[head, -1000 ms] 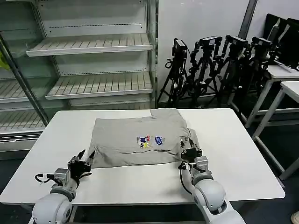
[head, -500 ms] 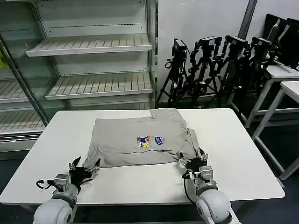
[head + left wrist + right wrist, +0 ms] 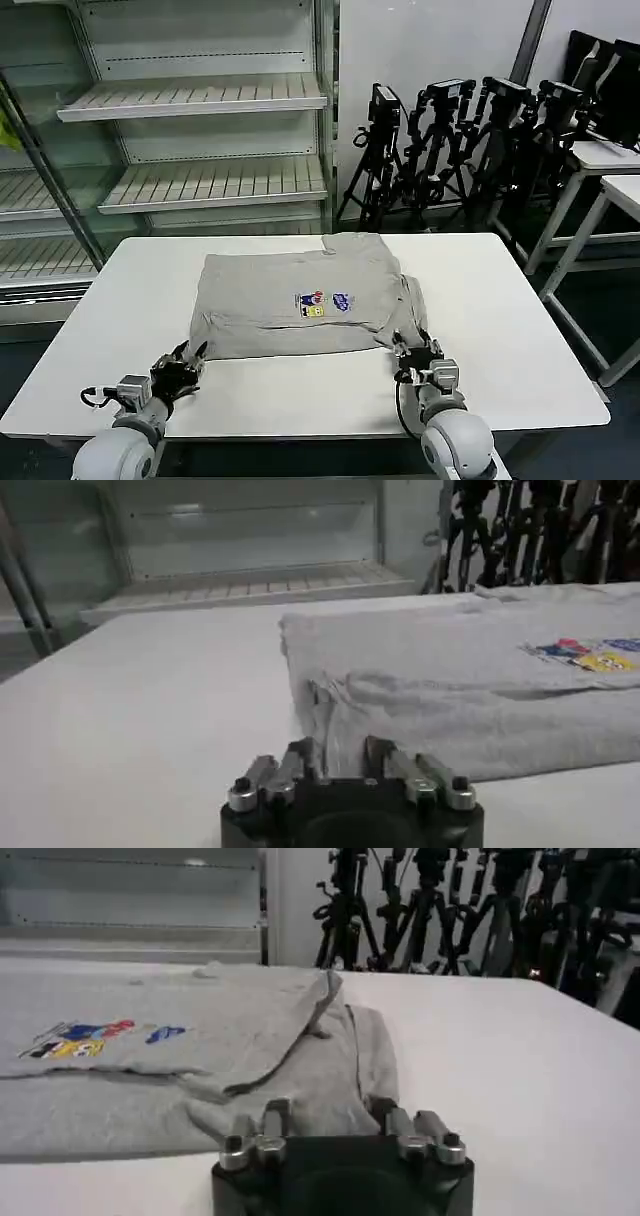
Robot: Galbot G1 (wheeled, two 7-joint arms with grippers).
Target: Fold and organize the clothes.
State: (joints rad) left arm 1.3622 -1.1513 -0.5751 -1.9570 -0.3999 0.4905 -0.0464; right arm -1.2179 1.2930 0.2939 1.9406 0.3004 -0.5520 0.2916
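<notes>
From the head, the left gripper (image 3: 181, 362) sits at the T-shirt's (image 3: 300, 300) near left corner, fingers closed, having crept closer again; the right gripper (image 3: 415, 352) has backed to the near right hem, closed and holding cloth.

Left wrist: cloth lies directly ahead of the left gripper (image 3: 340, 765), touching its closed fingers.

Right wrist: the folded sleeve meets the right gripper (image 3: 325, 1123). Both look to be pinching the near edge.
</notes>
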